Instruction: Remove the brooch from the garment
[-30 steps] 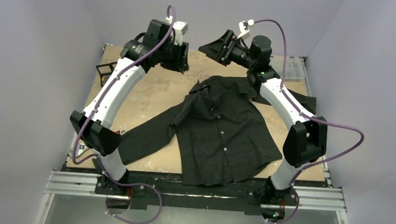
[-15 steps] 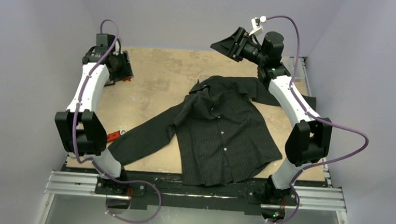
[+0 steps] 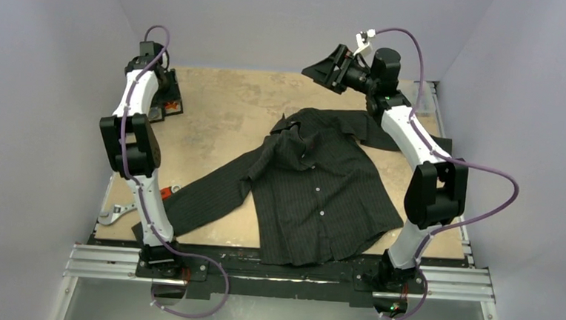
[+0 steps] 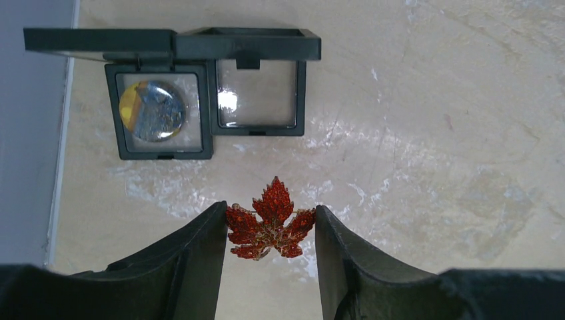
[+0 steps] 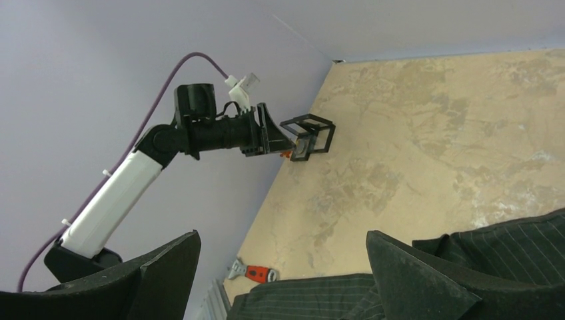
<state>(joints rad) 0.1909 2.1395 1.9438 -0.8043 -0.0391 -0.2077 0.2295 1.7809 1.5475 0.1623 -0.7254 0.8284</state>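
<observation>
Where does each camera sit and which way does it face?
Top external: above, behind the bases, looking down on the garment; left arm and right arm show.
Left wrist: faces down at the table; left gripper pinches the brooch, display cases beyond.
Right wrist: raised, faces across toward the left arm; right gripper open, empty.
Shared: both wrist views show the display cases.

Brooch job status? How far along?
Done: the red leaf brooch is off the garment. In hand: the left fingers pinch it over the table, near an open case that looks empty. Left: set it down, probably in that case. The right fingers hang open, idle.
</observation>
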